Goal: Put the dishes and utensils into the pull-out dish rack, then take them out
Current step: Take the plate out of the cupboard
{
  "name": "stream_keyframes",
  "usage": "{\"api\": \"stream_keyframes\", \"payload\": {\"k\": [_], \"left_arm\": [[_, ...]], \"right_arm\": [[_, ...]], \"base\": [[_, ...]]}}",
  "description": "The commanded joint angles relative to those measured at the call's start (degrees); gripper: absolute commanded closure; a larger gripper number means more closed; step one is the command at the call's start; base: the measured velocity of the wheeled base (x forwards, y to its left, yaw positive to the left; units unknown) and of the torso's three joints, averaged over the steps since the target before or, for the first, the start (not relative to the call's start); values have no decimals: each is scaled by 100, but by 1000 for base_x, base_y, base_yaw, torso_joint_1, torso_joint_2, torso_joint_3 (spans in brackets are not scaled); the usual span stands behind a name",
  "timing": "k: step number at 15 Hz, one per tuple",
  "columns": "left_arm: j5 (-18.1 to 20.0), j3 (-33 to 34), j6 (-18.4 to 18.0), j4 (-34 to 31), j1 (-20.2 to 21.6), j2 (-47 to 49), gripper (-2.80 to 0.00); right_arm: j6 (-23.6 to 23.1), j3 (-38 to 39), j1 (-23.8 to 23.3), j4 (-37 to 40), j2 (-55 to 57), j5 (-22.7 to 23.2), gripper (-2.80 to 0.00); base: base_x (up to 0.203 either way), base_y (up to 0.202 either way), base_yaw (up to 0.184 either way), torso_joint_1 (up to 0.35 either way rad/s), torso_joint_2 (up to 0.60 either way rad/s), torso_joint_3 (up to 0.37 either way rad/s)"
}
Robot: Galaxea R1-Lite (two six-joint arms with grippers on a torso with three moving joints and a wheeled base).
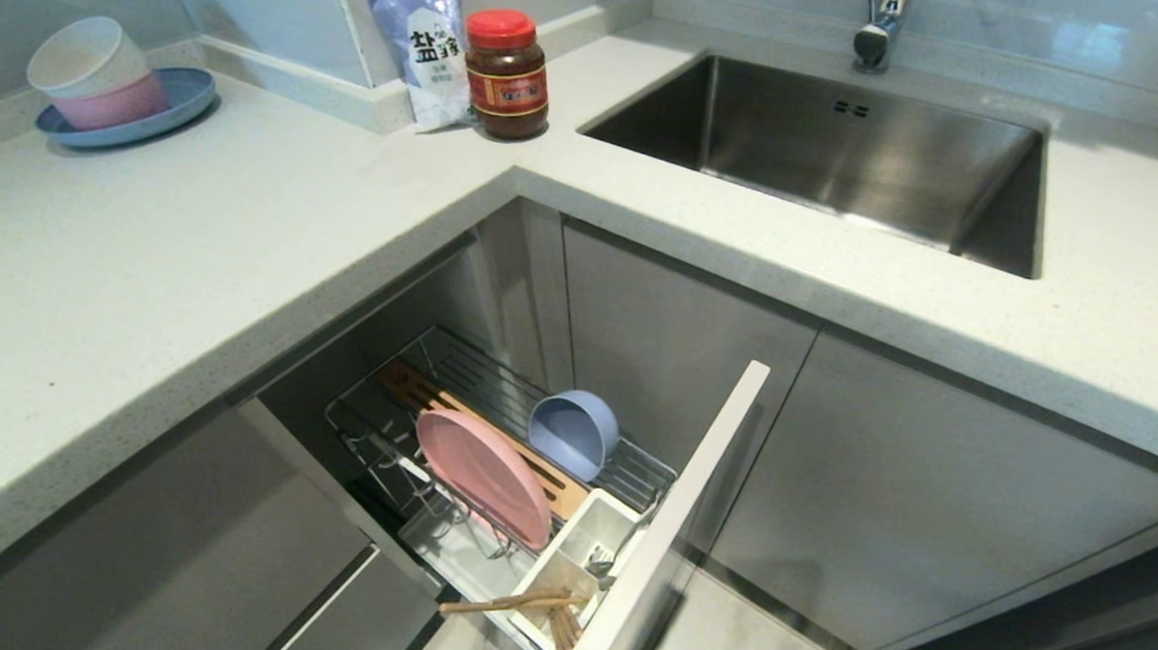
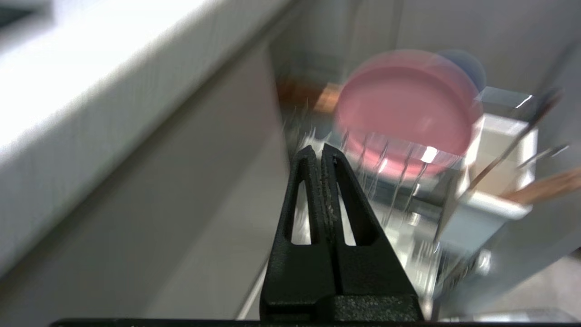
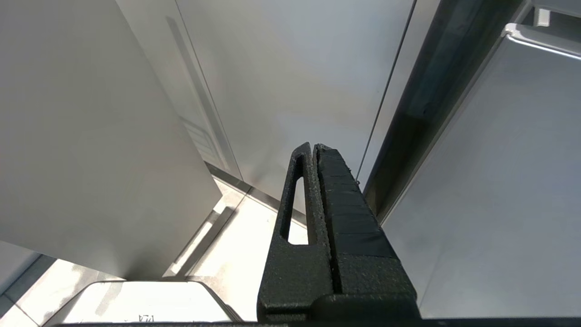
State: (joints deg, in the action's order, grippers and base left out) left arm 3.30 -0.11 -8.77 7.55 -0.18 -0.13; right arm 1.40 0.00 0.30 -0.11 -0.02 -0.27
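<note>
From our head we see the pull-out dish rack [image 1: 493, 459] drawn out, holding the pink plate [image 1: 482, 476] on edge, the blue-grey bowl [image 1: 573, 434], then chopsticks [image 1: 525, 605] and spoon [image 1: 598, 562] in its cup. Only our wrists show the grippers: left gripper [image 2: 320, 152] clenched empty near the plate, right gripper [image 3: 313, 150] clenched empty facing cabinet doors [image 3: 281, 81].

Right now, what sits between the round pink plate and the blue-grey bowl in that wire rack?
Only the slotted wooden board, seen in the head view, between pink plate and bowl.
</note>
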Motion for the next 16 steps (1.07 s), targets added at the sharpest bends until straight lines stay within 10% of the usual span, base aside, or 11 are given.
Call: {"api": "stream_keyframes", "payload": {"k": [1,6,10,16], "left_arm": [[-216,90,6,-322,1,13,0],[-227,94,163,-266,1,5,0],[-279,160,1242,-304,1,5,0],[-400,160,1334,-333,1,5,0]], "right_arm": [[0,9,0,-5,-20,0,0],[0,9,-4,-6,-24,0,0],[0,9,5,-7,-24,0,0],[0,9,-3,-7,-23,0,0]], "base": [[0,0,0,0,0,0],[0,0,0,0,0,0],[0,0,0,0,0,0],[0,0,0,0,0,0]]}}
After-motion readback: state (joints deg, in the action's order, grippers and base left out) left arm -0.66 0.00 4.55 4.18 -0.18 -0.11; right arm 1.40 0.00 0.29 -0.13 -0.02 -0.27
